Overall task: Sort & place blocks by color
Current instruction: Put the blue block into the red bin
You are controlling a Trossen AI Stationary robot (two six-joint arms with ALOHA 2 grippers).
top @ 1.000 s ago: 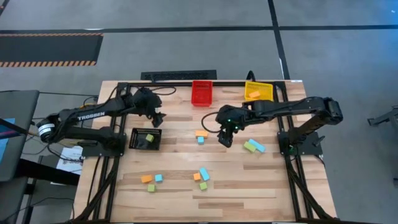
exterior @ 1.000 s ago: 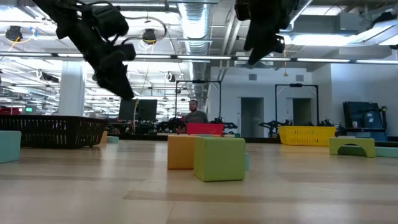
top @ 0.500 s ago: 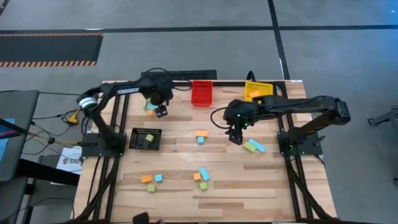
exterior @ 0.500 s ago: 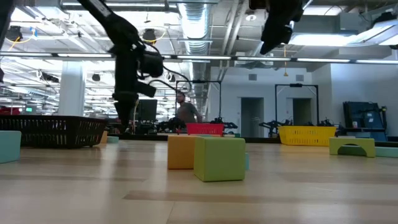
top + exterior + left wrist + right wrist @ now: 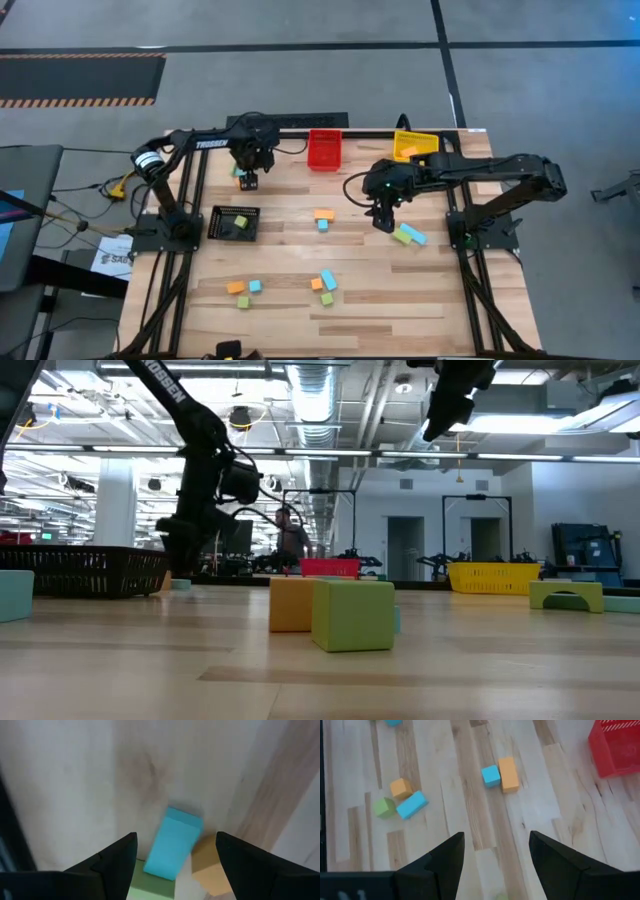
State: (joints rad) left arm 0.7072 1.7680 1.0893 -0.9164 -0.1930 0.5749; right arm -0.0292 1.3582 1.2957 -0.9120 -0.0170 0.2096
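My left gripper [image 5: 247, 180] [image 5: 176, 839] points down at the table's far left and stands open. Between its fingers lies a light blue bar block [image 5: 172, 842], with a green block [image 5: 150, 887] and an orange block [image 5: 207, 870] against it. My right gripper [image 5: 383, 216] [image 5: 496, 837] hangs open well above the table's middle right, holding nothing. Below it lie a blue cube [image 5: 490, 775] beside an orange bar [image 5: 508, 774]. A green and a blue block [image 5: 408, 236] lie to its right. More blocks lie near the front [image 5: 245, 290] [image 5: 324, 285].
A red bin [image 5: 324, 148] and a yellow bin [image 5: 428, 137] holding an orange block stand at the far edge. A black bin [image 5: 222, 232] with a green block inside sits at the left. A person walks in the room behind the table [image 5: 290, 540].
My left gripper has swung from above the black bin toward the table's far edge and come down, tipping over until it points straight down at the block cluster. My right gripper has drifted a little toward the table's right edge and upward.
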